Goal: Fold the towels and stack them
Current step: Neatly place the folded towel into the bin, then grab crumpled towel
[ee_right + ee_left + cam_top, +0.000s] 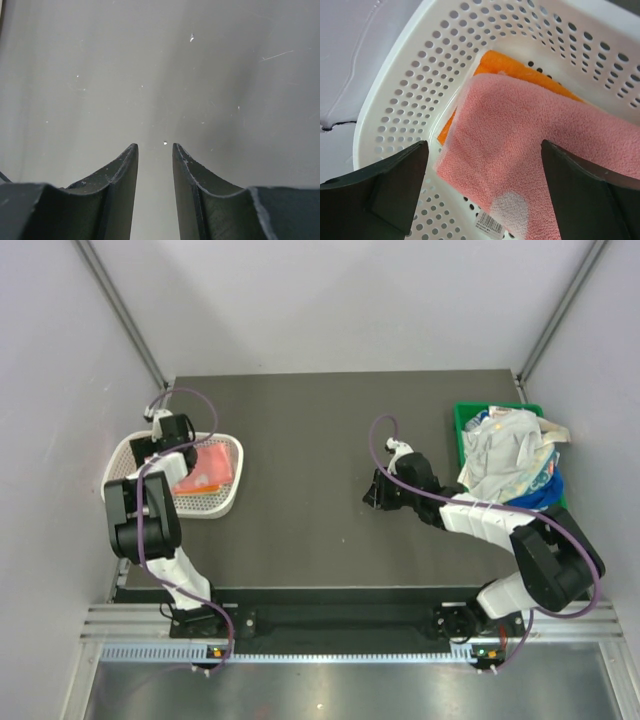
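Dark table (320, 460), pink towel (530, 150) over orange towel (520, 67) in basket (420, 90)

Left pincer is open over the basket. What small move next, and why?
Probably lift the left pincer straight up: the pink towel lies on the orange towel in the basket, nothing gripped; crumpled towels wait in the green bin.
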{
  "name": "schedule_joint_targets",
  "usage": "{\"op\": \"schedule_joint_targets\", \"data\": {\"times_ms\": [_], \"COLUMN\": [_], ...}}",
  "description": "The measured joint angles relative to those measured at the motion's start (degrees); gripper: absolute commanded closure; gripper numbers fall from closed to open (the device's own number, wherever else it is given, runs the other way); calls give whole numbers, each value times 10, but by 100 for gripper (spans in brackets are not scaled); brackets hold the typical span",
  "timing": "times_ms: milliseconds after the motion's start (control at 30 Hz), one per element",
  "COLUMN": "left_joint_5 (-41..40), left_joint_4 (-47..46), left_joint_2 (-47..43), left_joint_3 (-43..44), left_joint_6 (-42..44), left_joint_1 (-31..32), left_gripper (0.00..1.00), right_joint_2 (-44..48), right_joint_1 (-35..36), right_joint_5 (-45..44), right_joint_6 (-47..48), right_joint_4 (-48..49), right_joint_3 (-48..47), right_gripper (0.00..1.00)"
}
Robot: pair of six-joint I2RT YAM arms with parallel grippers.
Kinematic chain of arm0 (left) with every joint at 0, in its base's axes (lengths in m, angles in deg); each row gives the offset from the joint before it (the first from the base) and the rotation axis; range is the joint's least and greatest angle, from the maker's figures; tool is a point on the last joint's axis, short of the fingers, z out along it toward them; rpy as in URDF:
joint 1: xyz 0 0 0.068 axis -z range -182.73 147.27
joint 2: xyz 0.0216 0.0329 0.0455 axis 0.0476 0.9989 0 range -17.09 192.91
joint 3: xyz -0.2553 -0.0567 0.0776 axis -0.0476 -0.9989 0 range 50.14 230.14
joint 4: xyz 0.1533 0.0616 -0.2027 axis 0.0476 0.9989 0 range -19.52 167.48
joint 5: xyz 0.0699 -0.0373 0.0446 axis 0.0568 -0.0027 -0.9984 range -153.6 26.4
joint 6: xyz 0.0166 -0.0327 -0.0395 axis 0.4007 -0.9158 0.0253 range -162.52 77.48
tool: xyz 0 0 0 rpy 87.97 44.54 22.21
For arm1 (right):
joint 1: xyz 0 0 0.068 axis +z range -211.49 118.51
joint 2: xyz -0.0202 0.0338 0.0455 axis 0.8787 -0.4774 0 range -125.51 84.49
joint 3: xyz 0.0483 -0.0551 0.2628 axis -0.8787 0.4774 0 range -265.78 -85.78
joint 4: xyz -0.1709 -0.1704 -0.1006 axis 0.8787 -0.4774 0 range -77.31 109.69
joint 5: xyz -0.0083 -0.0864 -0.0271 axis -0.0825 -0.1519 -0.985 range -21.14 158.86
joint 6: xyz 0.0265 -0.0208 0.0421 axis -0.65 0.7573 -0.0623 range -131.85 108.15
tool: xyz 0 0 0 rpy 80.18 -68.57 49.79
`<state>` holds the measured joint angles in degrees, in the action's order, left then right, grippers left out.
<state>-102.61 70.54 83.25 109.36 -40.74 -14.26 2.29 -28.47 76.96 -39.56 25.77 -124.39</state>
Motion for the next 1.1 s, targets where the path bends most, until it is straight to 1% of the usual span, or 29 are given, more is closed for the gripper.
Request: {"op": "schedule_joint_targets", "data": {"times_ms": [100,233,333,433,500,600,700,767,867,900,967,1100], "left_joint_5": [-1,8,21,26,28,33,27,17,19,25,45,69], "left_joint_4": [6,37,63,84,86,93,122,150,201,216,231,264], "left_joint_2": [-6,-32,-71,-124,-164,-222,-247,-249,-250,-251,-264,-316], "left_joint_3": [6,20,22,20,12,-12,-23,-23,-23,-24,-38,-80], "left_joint_6": [-18,-64,-112,-160,-189,-221,-246,-262,-286,-292,-308,-342], "left_joint_1": [0,2,9,36,74,169,289,382,486,510,536,535], "left_gripper": [1,1,1,1,1,1,1,1,1,1,1,1], "right_joint_2": [0,0,0,1,3,12,27,41,69,78,97,116], "right_joint_1": [0,0,0,0,0,0,0,0,0,1,1,-11], "right_joint_5": [0,-1,-3,-7,-12,-22,-36,-47,-71,-83,-113,-185], "right_joint_6": [0,0,0,0,0,1,2,2,6,7,9,18], "right_joint_4": [0,0,1,1,1,0,-2,-6,-27,-35,-68,-146], "right_joint_3": [0,0,0,0,0,1,1,1,1,0,-7,-60], "right_gripper": [66,65,65,64,64,64,64,63,62,61,60,58]}}
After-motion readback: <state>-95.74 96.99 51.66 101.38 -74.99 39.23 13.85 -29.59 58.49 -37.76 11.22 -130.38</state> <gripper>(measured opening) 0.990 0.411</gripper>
